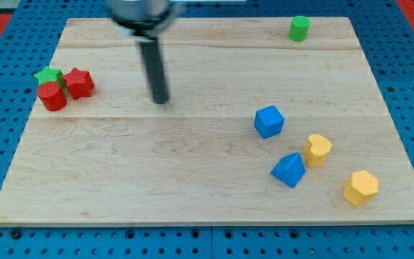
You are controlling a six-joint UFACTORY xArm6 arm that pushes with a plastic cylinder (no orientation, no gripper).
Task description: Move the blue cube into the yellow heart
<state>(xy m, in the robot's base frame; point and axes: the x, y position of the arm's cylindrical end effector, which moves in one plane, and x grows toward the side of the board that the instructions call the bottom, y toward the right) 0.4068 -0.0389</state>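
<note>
The blue cube point(269, 121) sits on the wooden board right of the middle. The yellow heart point(318, 150) lies below and to the right of it, with a small gap between them. My tip point(160, 100) rests on the board well to the left of the blue cube, at about the same height or a little higher in the view, far from both blocks.
A blue triangular block point(289, 170) touches the yellow heart's lower left. A yellow hexagon point(361, 188) lies near the bottom right. A green cylinder point(299, 28) stands at the top right. A green star point(47, 75), red cylinder point(52, 96) and red star point(79, 83) cluster at the left edge.
</note>
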